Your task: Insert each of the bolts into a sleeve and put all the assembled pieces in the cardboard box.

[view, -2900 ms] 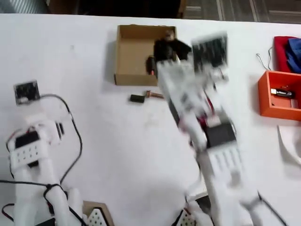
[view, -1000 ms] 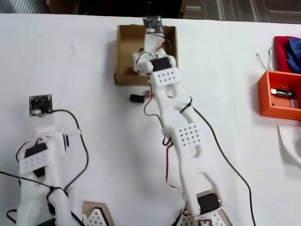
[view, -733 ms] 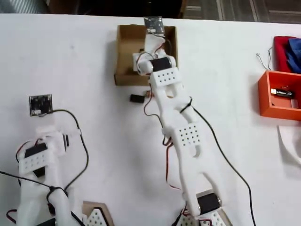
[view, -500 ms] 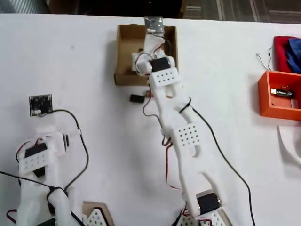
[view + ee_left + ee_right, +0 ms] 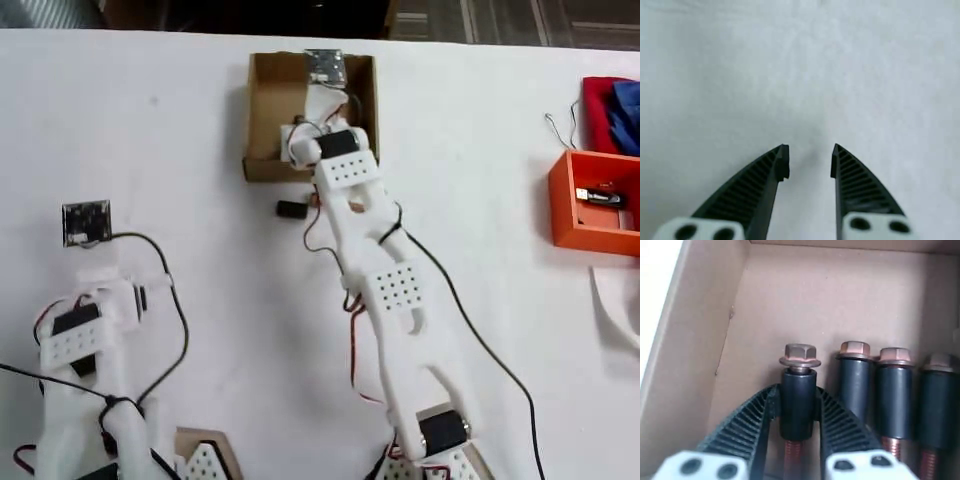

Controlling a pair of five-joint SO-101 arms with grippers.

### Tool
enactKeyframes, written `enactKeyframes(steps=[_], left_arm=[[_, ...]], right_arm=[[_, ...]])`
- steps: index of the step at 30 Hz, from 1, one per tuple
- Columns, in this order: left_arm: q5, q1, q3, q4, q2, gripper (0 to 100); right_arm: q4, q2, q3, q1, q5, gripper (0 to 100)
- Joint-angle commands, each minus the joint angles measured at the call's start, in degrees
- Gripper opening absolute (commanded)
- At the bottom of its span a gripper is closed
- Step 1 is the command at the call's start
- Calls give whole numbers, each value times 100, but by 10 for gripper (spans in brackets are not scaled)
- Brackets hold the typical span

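White table bears the brown cardboard box; inside, the right gripper clamps a black-sleeved copper bolt beside 3 assembled pieces. The left gripper gapes over bare table. 1 small black sleeve lies just outside the box.

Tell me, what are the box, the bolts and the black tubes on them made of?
The box looks like plain brown cardboard: matte, fibrous walls. The bolts seem to be metal with a coppery finish: their hex heads and threads catch light. The sleeves are smooth black, perhaps plastic or rubber; the look leaves it open.
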Motion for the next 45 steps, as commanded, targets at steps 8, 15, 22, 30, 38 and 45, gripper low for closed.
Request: enactKeyframes(steps=[8, 15, 22, 30, 38, 45], left_arm=[[-53, -9, 13, -70, -62, 158], [-53, -9, 13, -70, -62, 158], [-53, -9, 13, -70, -62, 158], [-53, -9, 13, -70, -62, 158], [-53, -9, 13, -70, -62, 158], [-62, -9, 13, -70, -62, 158]], right_arm=[[-84, -40, -35, -84, -44, 29], [-75, -40, -35, -198, -44, 94], [-66, -154, -369, -171, 440, 94], [497, -875, -1556, 101, 835, 94], [1727, -1824, -1943, 585, 844, 94], [3591, -2642, -1934, 549, 844, 94]])
